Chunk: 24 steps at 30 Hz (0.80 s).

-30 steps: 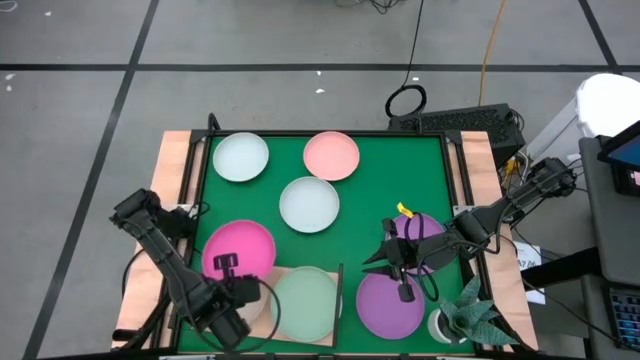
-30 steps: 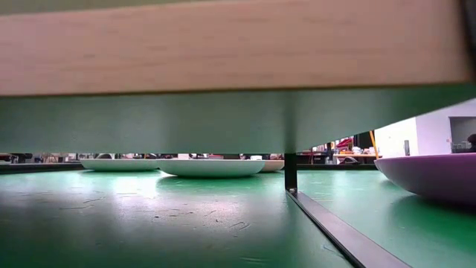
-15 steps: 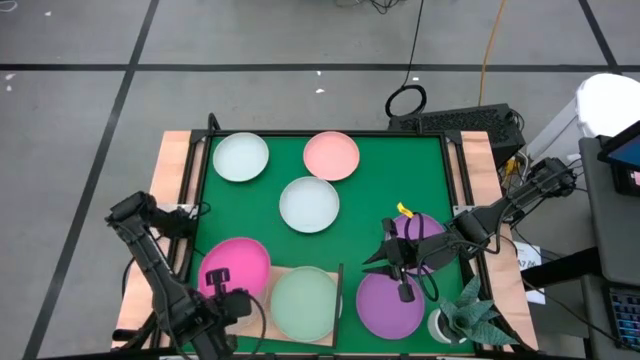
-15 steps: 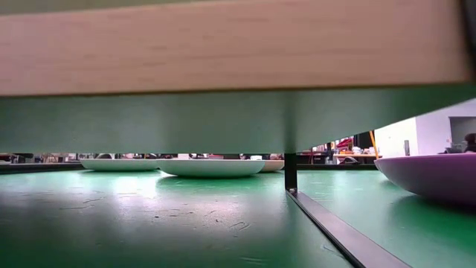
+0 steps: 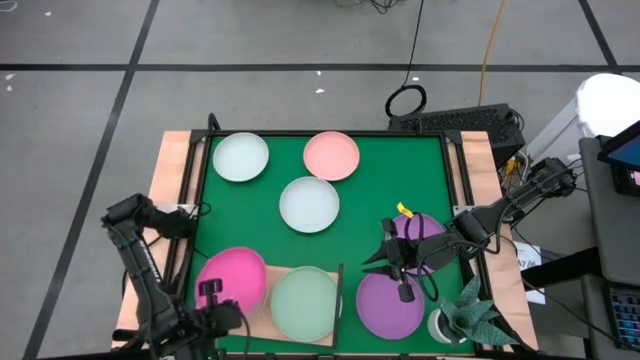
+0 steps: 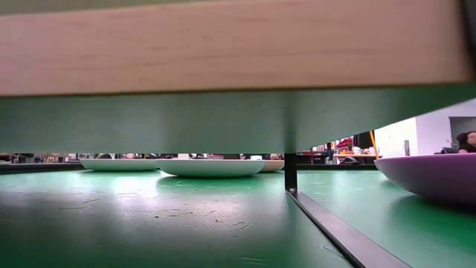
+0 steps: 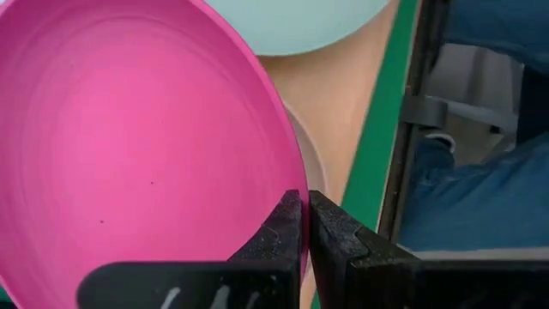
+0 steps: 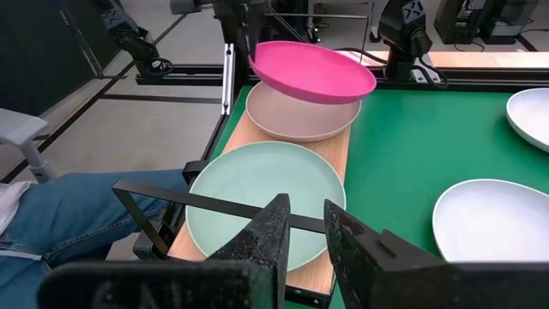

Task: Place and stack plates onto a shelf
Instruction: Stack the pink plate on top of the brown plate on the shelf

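Plates counted from high view and right wrist view, eight in total:
- pale mint/white plates: two, one at far left (image 5: 241,157), one in mat middle (image 5: 309,204)
- salmon pink plate (image 5: 331,155): one
- magenta plate (image 5: 232,279): one
- beige plate (image 8: 300,116): one, under magenta one
- pale green plate (image 5: 303,304): one
- purple plates: two, near one (image 5: 390,305), second (image 5: 425,228) partly hidden by arm

Shelf (image 8: 336,154): one.
Grippers: two.
Potted plant (image 5: 465,320): one.
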Available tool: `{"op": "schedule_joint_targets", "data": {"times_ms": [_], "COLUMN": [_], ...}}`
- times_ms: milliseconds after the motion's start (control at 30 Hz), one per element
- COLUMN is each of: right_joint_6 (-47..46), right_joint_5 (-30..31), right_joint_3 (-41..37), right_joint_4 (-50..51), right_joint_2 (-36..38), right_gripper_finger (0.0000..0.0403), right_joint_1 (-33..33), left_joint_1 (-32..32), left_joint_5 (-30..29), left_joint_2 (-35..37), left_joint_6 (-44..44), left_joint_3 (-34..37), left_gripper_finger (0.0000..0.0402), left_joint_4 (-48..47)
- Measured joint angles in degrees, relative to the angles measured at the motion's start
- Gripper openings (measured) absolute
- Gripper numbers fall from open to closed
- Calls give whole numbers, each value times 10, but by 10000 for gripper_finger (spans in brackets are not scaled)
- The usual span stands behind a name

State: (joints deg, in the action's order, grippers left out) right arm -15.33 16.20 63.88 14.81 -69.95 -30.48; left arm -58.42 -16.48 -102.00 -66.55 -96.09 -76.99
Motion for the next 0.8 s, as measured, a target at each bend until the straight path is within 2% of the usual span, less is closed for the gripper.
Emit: {"op": "schedule_joint_targets", "data": {"times_ms": [233, 600, 800], "right_joint_6": [0, 0, 0], "right_joint_5": [0, 0, 0], "right_joint_3": [0, 0, 0], "right_joint_4": [0, -3, -4], "right_joint_2": [0, 0, 0], "right_gripper_finger": [61, 61, 61], "right_joint_1": [0, 0, 0], "left_joint_1": [-22, -37, -36], "left_joint_5": [-11, 15, 14], "left_joint_2": [0, 0, 0], "left_joint_6": [9, -4, -13], "left_joint_3": [29, 82, 94], "left_gripper_finger": [9, 9, 23], "left_joint_4": [35, 115, 115]}}
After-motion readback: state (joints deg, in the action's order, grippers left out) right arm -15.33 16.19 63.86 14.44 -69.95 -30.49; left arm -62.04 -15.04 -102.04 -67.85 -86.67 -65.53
